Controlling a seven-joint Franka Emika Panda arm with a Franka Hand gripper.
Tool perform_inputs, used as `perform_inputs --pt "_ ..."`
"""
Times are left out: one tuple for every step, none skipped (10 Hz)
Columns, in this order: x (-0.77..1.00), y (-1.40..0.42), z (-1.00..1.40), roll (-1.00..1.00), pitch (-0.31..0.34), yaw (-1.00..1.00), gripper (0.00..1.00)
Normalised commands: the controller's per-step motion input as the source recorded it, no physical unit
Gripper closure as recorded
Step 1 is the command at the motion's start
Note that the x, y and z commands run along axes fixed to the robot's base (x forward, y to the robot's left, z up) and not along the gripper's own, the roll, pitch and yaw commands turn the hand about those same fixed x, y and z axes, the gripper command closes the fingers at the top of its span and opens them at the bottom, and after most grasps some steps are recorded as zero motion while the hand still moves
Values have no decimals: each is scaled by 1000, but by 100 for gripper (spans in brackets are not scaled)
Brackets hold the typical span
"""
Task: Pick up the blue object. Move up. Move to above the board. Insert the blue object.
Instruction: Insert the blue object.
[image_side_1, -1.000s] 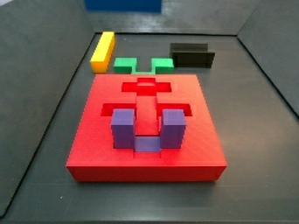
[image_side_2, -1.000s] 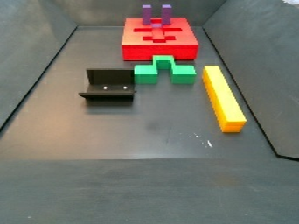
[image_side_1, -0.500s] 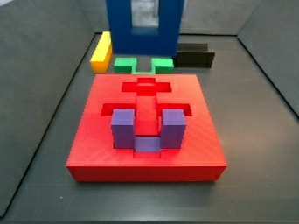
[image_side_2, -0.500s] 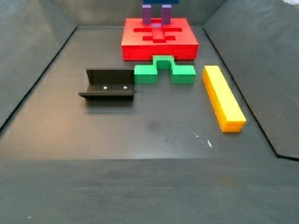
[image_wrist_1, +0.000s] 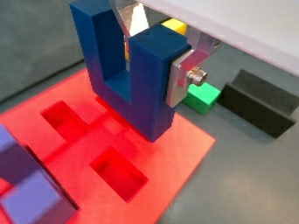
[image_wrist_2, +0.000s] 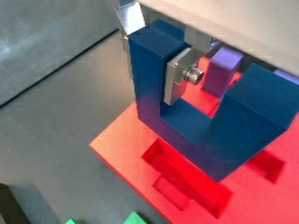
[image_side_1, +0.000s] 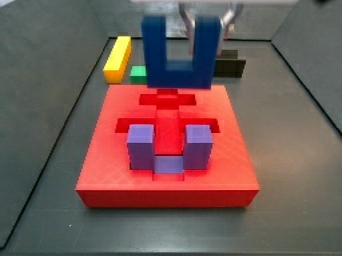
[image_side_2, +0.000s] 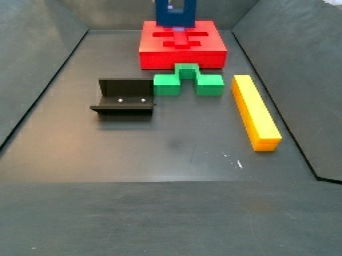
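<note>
While clamping blue object (image_side_1: 181, 55), fingers (image_wrist_1: 180, 77) above board (image_side_1: 167, 150)

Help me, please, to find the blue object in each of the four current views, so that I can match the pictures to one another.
Wrist view: the blue object fills the centre, held in the gripper, above the board.
Wrist view: the blue object is central, prongs up, over the board.
Side view: upper centre, above the board's far end.
Side view: top centre, partly cut off.
Shared landmark: the board.
</note>
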Motion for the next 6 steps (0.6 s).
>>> perform_inputs --pt "0 83 -526 161 -53 46 100" --pt "0 134 -489 149 -19 6 100" --pt "-286 183 -297 6 -19 -69 100" --pt "-394 180 -209 -40 -84 -109 100" --pt "-249 111 -160 -129 -149 -43 100" --pt "-163 31 -146 -173 -181 0 100"
